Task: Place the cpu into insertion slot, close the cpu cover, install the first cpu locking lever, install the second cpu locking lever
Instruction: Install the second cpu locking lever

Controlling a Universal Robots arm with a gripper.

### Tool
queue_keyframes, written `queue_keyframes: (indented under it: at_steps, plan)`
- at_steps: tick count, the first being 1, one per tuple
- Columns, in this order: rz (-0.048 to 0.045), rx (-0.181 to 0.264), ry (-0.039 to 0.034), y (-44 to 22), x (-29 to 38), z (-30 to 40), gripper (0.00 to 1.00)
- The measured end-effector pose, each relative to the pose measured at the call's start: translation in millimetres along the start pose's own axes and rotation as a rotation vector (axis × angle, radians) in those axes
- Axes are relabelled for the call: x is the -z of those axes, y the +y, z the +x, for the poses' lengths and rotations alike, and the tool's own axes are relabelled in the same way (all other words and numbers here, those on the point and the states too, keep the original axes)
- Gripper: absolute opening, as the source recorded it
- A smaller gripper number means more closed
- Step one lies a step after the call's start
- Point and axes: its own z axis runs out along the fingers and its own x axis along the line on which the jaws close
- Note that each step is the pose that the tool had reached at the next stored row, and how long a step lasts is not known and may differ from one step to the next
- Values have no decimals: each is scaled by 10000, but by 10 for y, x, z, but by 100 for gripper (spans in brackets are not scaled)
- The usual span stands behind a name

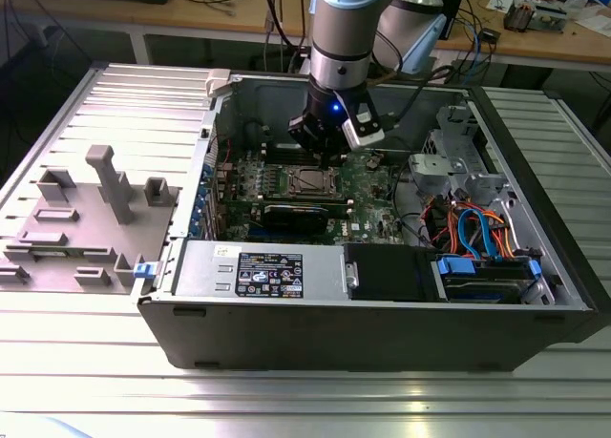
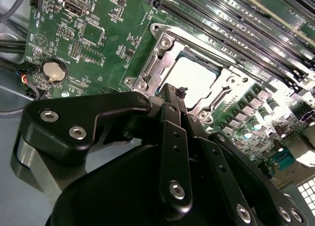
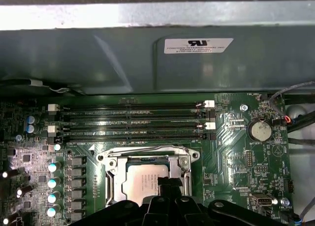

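Silvery cpu seated in socket, cpu cover down around it; my jaws closed, empty, just above. Lever step in hand, I judge; next needs fine alignment.

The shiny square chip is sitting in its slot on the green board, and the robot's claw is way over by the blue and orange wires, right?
Not quite. The cpu does sit in its slot on the green motherboard, but the gripper is right over the chip, not by the blue and orange cables. Both wrist views show it there, and in the exterior view those cables lie off toward that view's right.
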Motion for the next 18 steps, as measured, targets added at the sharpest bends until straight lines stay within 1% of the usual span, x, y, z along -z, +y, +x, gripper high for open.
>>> queue_keyframes:
  at_steps: [2, 5, 7, 9, 13, 17, 18]
  plan:
    - [4, 1, 2, -1, 3, 0, 11]
    - [2, 3, 1, 3, 50, 0, 11]
    - [2, 2, 1, 7, 101, -1, 11]
    - [3, 2, 2, 10, 135, -1, 11]
    - [2, 46, 5, -6, 137, -2, 11]
    - [1, 194, 18, -58, 139, -1, 11]
    - [1, 239, 22, -87, 142, -1, 11]
